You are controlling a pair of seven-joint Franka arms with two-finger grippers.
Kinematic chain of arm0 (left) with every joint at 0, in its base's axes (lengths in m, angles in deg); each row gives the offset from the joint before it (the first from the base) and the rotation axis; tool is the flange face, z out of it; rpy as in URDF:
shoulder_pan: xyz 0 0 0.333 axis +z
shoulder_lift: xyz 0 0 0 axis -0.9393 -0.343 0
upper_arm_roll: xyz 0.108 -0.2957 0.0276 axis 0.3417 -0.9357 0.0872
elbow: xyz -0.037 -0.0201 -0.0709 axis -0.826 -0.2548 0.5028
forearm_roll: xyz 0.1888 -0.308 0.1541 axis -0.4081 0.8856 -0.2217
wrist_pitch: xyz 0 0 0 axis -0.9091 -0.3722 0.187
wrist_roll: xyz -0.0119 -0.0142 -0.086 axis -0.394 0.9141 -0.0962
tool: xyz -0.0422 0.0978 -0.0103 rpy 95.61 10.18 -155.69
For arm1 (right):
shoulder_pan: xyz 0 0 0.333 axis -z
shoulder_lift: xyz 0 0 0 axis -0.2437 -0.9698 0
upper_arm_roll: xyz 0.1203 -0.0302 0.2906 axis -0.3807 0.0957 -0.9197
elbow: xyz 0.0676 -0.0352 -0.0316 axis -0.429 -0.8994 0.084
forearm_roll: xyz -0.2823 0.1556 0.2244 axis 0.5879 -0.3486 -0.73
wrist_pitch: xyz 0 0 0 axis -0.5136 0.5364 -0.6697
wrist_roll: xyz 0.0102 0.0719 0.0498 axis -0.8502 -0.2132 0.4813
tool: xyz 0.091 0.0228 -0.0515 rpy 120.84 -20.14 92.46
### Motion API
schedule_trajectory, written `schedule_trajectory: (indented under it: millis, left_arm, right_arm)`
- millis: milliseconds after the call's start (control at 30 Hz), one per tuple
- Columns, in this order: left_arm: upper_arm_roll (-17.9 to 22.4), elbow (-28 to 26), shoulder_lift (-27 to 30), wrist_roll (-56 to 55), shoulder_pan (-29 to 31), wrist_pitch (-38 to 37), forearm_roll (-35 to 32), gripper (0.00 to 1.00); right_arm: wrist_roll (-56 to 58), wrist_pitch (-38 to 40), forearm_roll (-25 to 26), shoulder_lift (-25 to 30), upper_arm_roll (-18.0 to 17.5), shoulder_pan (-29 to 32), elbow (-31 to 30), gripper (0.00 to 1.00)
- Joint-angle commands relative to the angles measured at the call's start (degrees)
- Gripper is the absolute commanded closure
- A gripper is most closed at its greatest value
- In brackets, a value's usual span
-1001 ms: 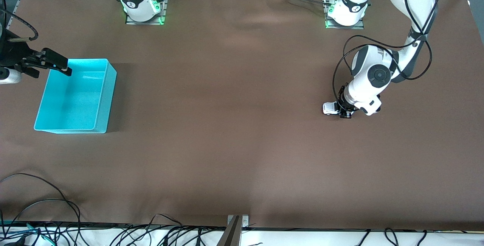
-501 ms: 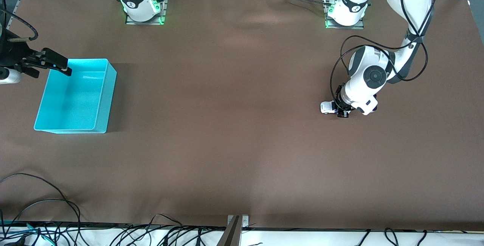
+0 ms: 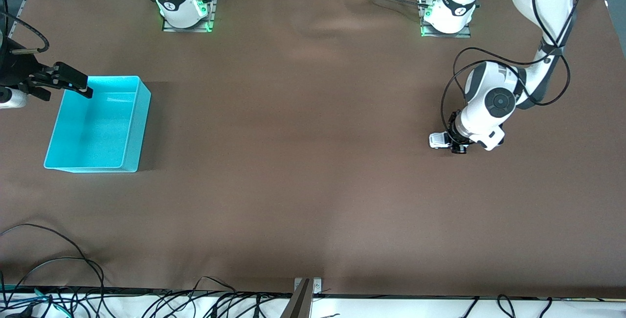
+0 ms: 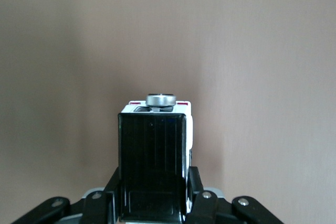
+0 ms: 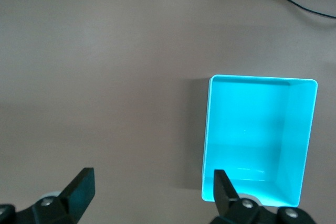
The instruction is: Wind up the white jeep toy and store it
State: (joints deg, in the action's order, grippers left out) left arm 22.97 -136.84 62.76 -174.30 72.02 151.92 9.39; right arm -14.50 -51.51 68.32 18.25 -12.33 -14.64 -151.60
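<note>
The white jeep toy, boxy with a black roof and a silver knob at its end, sits low at the brown cloth toward the left arm's end of the table. My left gripper is shut on it, one black finger on each side of the body. Over the rim of the turquoise bin, at the right arm's end of the table, my right gripper waits open with nothing between its fingers. The bin has nothing in it.
Brown cloth covers the whole table. Both arm bases stand along the edge farthest from the front camera. Loose black cables lie along the edge nearest the front camera.
My left gripper, shut on the jeep, has slid it along the cloth toward the left arm's end of the table. The right arm has not moved.
</note>
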Motion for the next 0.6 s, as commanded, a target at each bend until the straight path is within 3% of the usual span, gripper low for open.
schedule_trajectory:
  millis: [0, 567]
  left_arm:
    - [0.14, 1.12, -3.68, -0.90, 3.36, 1.32, -4.78, 0.97]
    - [0.05, 1.56, -5.36, -0.82, 8.81, 1.58, -11.81, 0.97]
  right_arm:
    - [-0.09, 0.62, -1.02, -0.15, 0.15, 0.10, 1.26, 0.00]
    - [-0.18, 0.62, -1.02, -0.15, 0.15, 0.10, 1.26, 0.00]
